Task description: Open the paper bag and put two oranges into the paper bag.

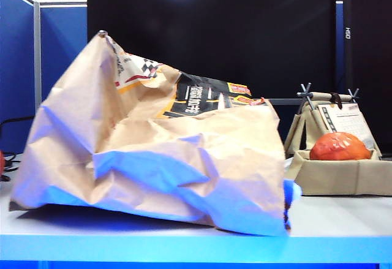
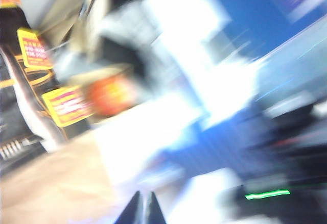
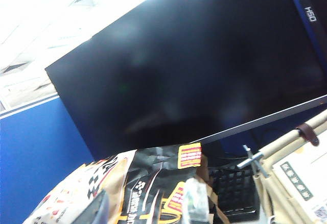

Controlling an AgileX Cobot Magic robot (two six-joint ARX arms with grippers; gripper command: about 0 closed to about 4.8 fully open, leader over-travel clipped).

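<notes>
Motion blur smears the left wrist view; tray wall hides the orange's point(image 1: 340, 147) underside

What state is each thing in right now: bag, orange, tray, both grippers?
paper bag: lying crumpled on the table, not stood open
orange: sitting in the tray, untouched
fabric tray: upright on the table, right of the bag
left gripper: jaws shut, holding nothing visible; view motion-blurred
right gripper: near the bag's printed top, jaws apart, empty
</notes>
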